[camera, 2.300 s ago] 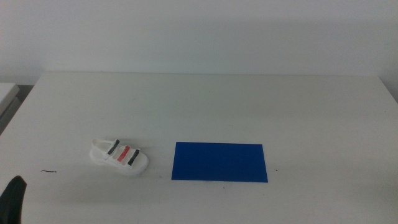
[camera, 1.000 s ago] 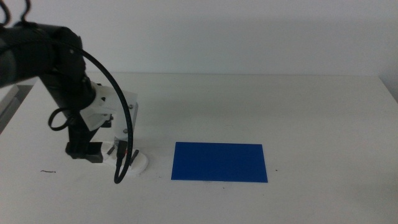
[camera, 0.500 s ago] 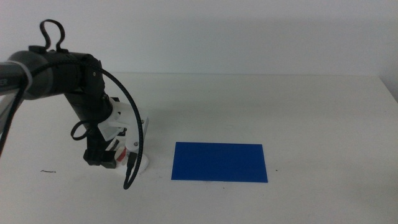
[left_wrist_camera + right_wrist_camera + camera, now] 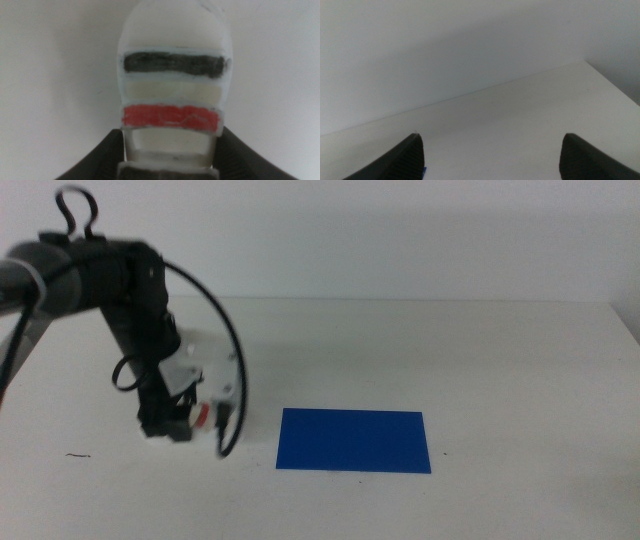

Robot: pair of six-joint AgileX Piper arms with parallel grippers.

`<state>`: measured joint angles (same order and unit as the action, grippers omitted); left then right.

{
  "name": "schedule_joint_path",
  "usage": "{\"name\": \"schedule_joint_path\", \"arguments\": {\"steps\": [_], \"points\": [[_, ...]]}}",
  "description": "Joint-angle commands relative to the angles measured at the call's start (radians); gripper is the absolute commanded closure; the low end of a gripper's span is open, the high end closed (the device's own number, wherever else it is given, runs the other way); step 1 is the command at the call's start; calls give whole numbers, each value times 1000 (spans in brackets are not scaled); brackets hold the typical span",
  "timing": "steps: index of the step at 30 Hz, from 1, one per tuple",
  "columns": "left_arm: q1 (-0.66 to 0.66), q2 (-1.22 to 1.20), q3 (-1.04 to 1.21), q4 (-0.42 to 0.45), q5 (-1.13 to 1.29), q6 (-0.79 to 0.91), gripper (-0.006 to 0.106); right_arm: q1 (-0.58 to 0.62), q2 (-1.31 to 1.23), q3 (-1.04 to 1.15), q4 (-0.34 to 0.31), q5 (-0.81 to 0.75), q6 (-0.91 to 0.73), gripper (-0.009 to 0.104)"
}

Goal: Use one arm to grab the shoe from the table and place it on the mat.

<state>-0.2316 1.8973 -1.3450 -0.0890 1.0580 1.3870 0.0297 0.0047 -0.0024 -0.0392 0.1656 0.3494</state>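
Working arm: Your left arm point(image 4: 110, 290) reaches in over the table point(image 4: 480, 360) and points steeply down, so that its gripper meets the shoe from above.
Left gripper point(image 4: 168, 425): Clenched on the shoe point(image 4: 172, 90). In the left wrist view the two dark jaws sit against both sides of the sole, near the middle of its length.
Reason for grasp: Judged, gripping across the narrow width lets the jaws span the thick sole and leaves the straps uncrushed.
Shoe position: Directly between the jaws and extending away from them. In the middle view the gripper hides most of it; you see only a white and red patch. Whether the sole touches the table cannot be told.
Mat point(image 4: 353, 440): Flat on the table, off to the gripper's side toward the other arm, apart from the shoe and unoccupied.
Right gripper point(image 4: 492, 155): Jaws spread wide with nothing between them, waiting away from the work, facing bare table.
Task stage: Judged, grasp made; carry to the mat not yet done.
Markings: No brand, label or writing is readable on the shoe, mat or arm.
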Motion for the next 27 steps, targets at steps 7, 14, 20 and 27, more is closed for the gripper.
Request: {"name": "schedule_joint_path", "arguments": {"steps": [7,14,20,27], "points": [[-287,-28,-202,21,34,-236,102,0,-5,2,-10,-8,-5,16],[-479,198,-528,75,163,-332,102,0,-5,2,-10,-8,-5,16],[-508,283,-650,72,163,-661,102,0,-5,2,-10,-8,-5,16],[-508,283,-650,152,163,-1922,102,0,-5,2,-10,-8,-5,16]]}}
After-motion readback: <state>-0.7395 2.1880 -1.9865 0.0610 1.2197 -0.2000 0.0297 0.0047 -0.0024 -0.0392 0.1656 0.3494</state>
